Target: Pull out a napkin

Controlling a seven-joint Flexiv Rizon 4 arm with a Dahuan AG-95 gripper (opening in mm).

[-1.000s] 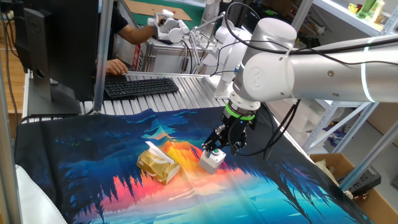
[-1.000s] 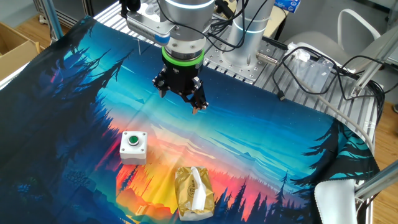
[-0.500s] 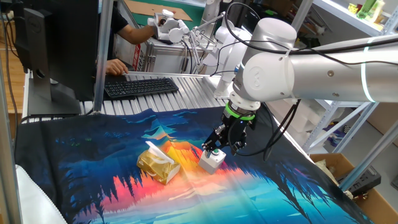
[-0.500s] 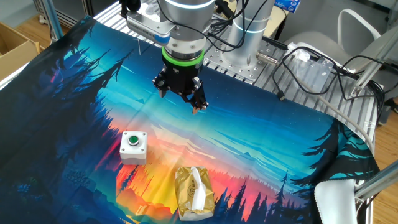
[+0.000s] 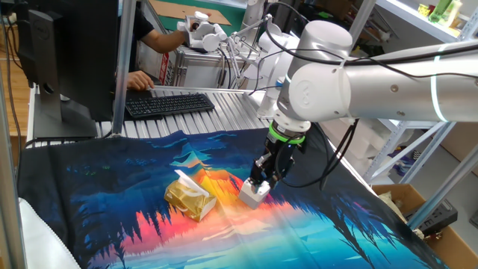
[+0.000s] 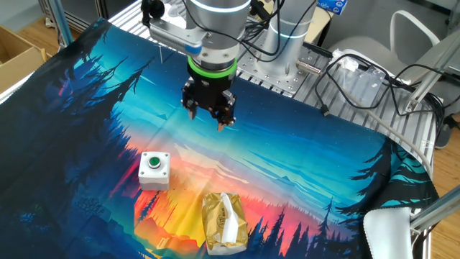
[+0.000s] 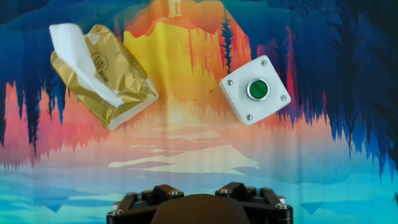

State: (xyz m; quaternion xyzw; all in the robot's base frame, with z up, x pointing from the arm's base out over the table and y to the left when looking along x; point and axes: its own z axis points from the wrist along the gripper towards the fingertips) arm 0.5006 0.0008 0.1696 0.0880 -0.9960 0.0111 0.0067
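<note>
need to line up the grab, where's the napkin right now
In the hand view the napkin sticks out of the golden packet at upper left, left of the white button box.

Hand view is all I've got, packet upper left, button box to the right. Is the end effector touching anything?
Observer: No. The other fixed view shows the end effector hanging in the air above the cloth, apart from both the packet and the box.
Operator: Does the napkin stick up, or does it lie flat?
Observer: It sticks up. One fixed view shows the napkin rising from the top of the packet.
</note>
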